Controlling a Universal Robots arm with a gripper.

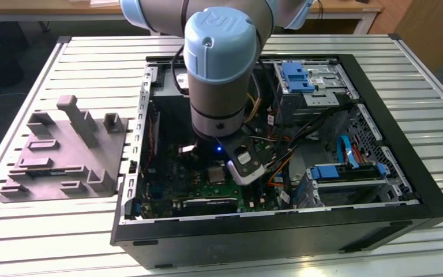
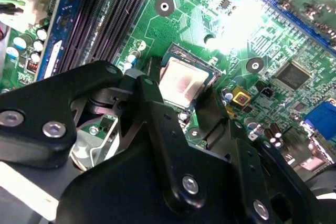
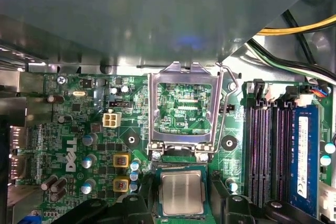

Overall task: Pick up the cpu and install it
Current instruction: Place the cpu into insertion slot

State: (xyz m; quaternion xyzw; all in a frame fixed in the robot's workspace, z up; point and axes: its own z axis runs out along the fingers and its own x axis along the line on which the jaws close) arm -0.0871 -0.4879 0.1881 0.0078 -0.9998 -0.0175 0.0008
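cpu: the cpu (image 3: 181, 192) lies flat with its silvery top up, in or just over the socket on the motherboard (image 3: 79, 129). The second wrist view shows a dark socket rim around the chip (image 2: 181, 82).
pincer: the pincer (image 3: 180, 205) is drawn in against two opposite edges of the chip and seems to pinch it. I cannot tell whether the chip is fully seated.
socket frame: the hinged metal frame (image 3: 153, 114) is folded back beside the chip, with bare board showing through its window. The lever (image 3: 224, 103) is unlatched.
memory slots: the memory slots (image 3: 262, 150) run alongside, near the socket.
arm: in the exterior view the arm (image 1: 220, 86) reaches down into the computer case (image 1: 406, 173) at frame centre.
tray: the grey moulded tray (image 1: 60, 156) sits on the desk (image 1: 52, 231) at the exterior view's left, close beside the case.
progress: by my reading the pick-up and carry are done and the chip is at its socket. Release and clamping are not yet done.
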